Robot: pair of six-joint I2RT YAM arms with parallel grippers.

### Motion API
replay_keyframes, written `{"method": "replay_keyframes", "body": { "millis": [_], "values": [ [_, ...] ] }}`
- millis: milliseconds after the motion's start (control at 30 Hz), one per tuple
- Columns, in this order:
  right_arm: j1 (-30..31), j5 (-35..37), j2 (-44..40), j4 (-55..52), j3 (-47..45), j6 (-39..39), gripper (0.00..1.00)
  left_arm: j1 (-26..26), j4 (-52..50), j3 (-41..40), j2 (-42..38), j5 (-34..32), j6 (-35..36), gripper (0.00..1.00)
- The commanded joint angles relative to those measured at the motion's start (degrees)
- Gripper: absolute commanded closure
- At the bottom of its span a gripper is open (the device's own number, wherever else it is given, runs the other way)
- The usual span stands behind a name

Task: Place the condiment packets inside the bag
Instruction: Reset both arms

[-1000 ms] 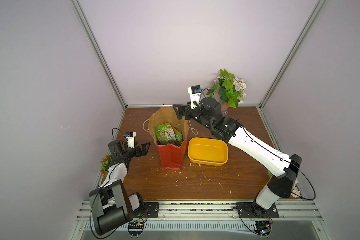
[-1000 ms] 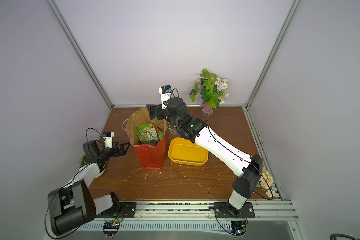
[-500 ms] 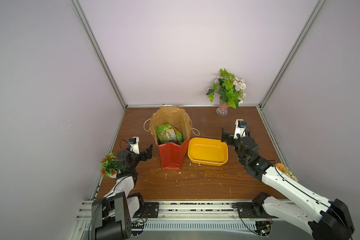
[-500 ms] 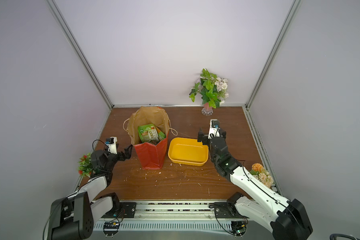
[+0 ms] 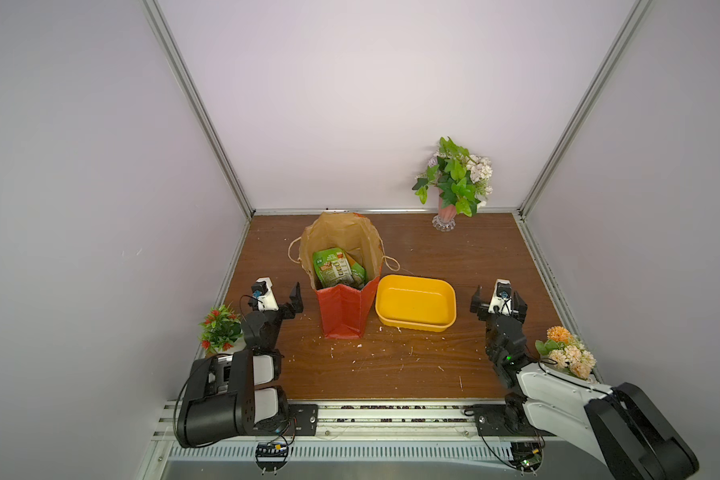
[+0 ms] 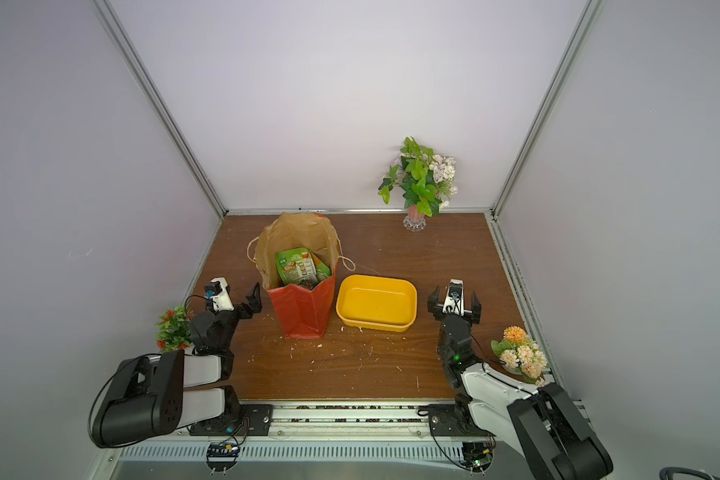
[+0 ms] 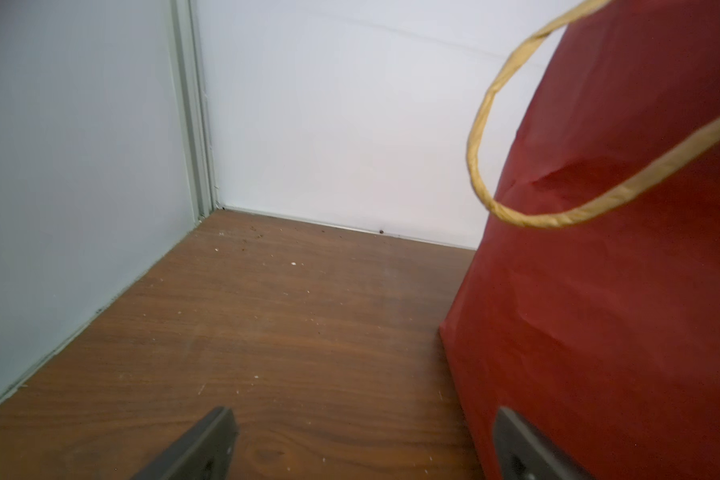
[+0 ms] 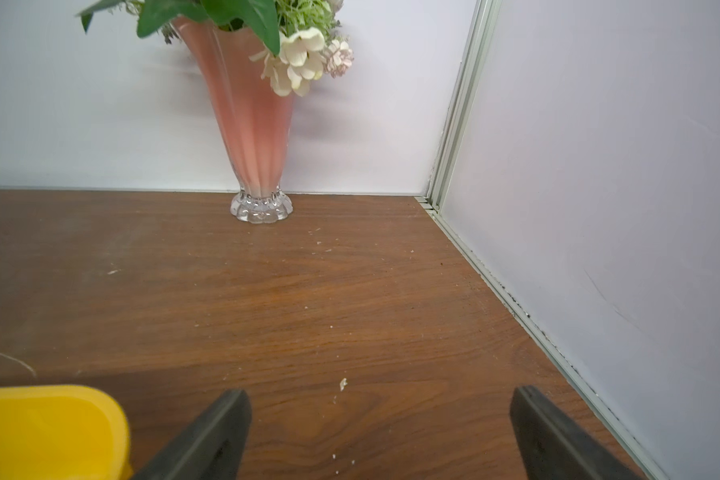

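- At least 2 green condiment packets [image 5: 335, 270] sit inside the red bag [image 5: 344, 316], which stands upright just left of the yellow tray [image 5: 414, 326].
- The left gripper [image 7: 362, 419] is spread wide with nothing in it, just left of the bag.
- The right gripper [image 8: 381, 395] is wide apart too, holding nothing, right of the tray.

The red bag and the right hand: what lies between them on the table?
The yellow tray lies there, close beside the bag; from it to the right hand only table shows. Both top views show this.

bag [image 5: 344, 309] mouth open upward, yellow tray [image 5: 416, 327] just beside it, open table [image 5: 391, 370] in front
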Motion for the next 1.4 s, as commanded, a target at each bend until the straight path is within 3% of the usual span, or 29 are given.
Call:
{"method": "replay_keyframes", "body": {
  "millis": [0,167,300,333,433,567,1367],
  "values": [
    [-2.9,-5.1,5.8,20.6,-3.1,-1.9,0.01,-4.3,8.4,0.3,3.9,-6.7,2.1,0.01],
    [-7.7,-16.8,12.4,25.5,-2.1,-2.7,0.00,-9.3,14.3,1.7,12.6,-13.5,5.2,0.01],
    [-9.8,-19.4,27.0,40.8,-1.5,-2.1,0.01,-9.3,2.6,6.7,10.7,-18.1,3.4,0.01],
    [-9.4,-18.7,27.1,38.8,0.2,-2.5,0.00,-9.3,0.7,7.8,11.2,-18.5,3.2,0.01],
    [-11.9,-21.4,21.7,16.7,7.7,0.4,0.00,-9.7,0.0,8.4,11.8,-17.8,4.1,0.01],
    [-16.3,-28.1,23.1,11.8,10.7,3.8,0.00,-9.8,-0.2,8.6,11.8,-17.0,4.6,0.01],
    [-16.4,-28.3,23.1,13.2,10.0,3.7,0.01,-9.8,-0.1,8.4,11.6,-17.0,4.5,0.01]
  ]
}}
